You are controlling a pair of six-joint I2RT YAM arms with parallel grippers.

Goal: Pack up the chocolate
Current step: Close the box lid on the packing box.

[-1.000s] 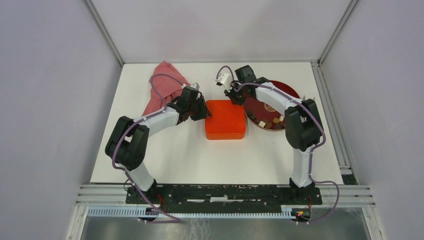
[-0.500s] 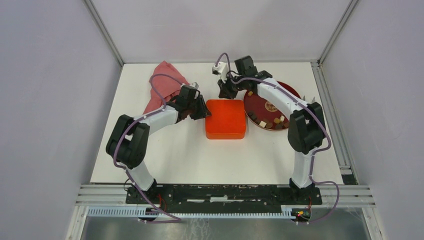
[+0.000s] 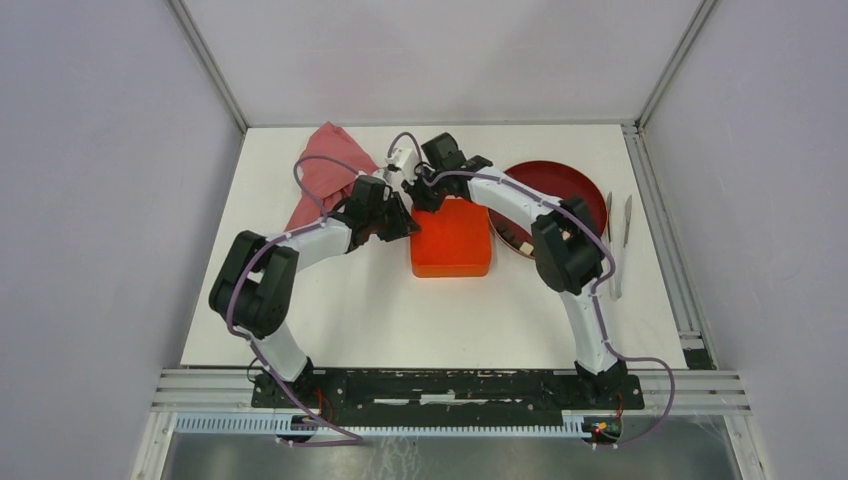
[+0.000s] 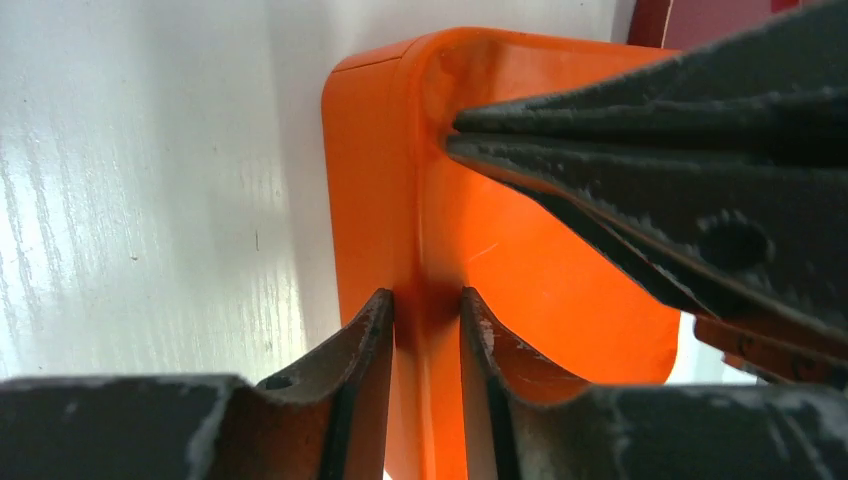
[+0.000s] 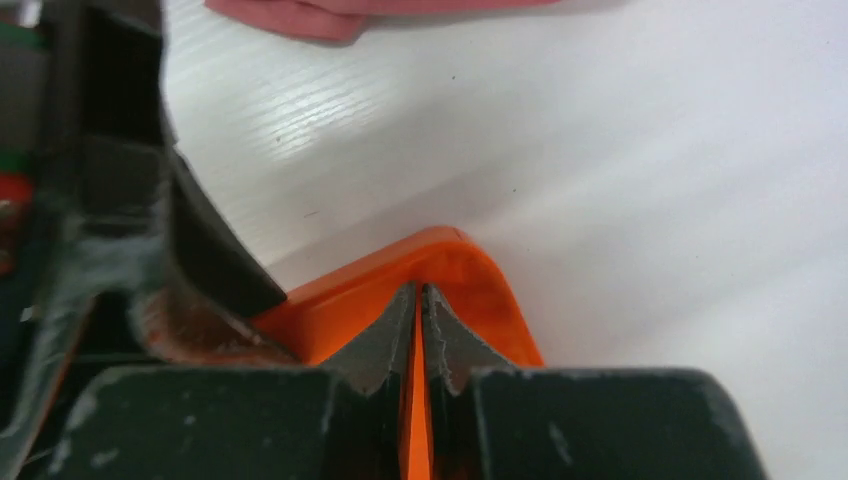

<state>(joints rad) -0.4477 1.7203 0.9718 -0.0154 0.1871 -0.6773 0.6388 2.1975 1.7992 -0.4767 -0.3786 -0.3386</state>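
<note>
Top view: the left gripper (image 3: 400, 222) and right gripper (image 3: 418, 195) meet at the far-left corner of the orange box (image 3: 455, 245). A few pieces of chocolate show on the red plate (image 3: 560, 175); more may be hidden behind the right arm.

Left wrist: the jaws pinch the box's wall.

Right wrist: the jaws are shut over its top.

The pieces are probably light and brittle, so a gentle pinch by the sides suits them.

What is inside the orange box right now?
Its inside is hidden: from above the orange box shows only a smooth orange top. The left gripper pinches its edge at the far left corner; the right gripper is shut above it. Whatever it holds cannot be seen.
</note>
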